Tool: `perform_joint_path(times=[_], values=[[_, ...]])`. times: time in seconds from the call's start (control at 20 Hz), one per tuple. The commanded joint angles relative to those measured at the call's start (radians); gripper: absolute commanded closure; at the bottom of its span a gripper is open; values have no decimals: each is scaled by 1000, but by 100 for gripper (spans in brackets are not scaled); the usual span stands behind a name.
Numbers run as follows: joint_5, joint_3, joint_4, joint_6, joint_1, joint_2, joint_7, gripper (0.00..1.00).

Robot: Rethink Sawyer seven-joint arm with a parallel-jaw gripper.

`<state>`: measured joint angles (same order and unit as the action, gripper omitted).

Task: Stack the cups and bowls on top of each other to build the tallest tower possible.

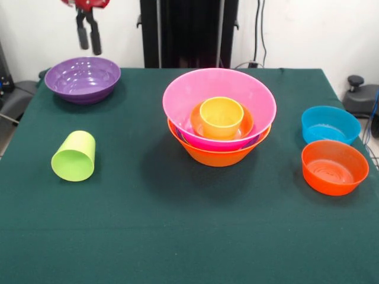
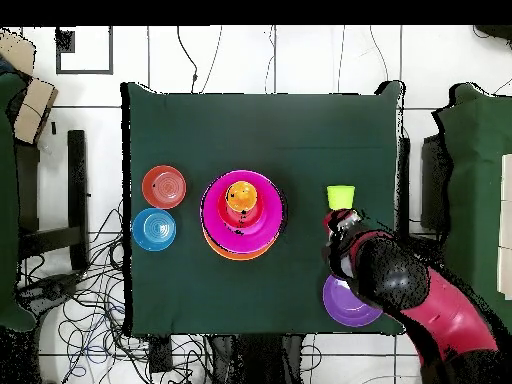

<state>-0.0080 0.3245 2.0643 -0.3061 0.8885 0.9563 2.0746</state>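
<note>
The tower stands mid-table: a yellow-orange bowl (image 1: 219, 156) at the base, a large pink bowl (image 1: 177, 97) nested in it, then a small red-orange bowl (image 1: 200, 123) with the orange cup (image 1: 221, 116) upright inside. The lime green cup (image 1: 74, 157) lies on its side at the left, mouth towards the camera. A purple bowl (image 1: 83, 78) sits at the back left. My gripper (image 1: 89, 41) hangs high between that bowl and the lime cup, open and empty. From overhead the gripper (image 2: 340, 226) is between the lime cup (image 2: 341, 196) and the purple bowl (image 2: 347, 305).
At the right side a blue bowl (image 1: 330, 124) and a red-orange bowl (image 1: 334, 167) stand side by side, almost touching. A green cloth (image 1: 177, 236) covers the table. Cables lie on the floor beyond the table's edge (image 2: 90, 320).
</note>
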Motion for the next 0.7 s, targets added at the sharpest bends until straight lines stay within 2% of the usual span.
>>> perform_joint_path(times=[0.05,0.35,0.7], values=[[-274,170,188,213,50,-134,-148,0],[-435,122,192,320,31,-184,-38,0],[-542,55,180,402,-3,-236,22,0]])
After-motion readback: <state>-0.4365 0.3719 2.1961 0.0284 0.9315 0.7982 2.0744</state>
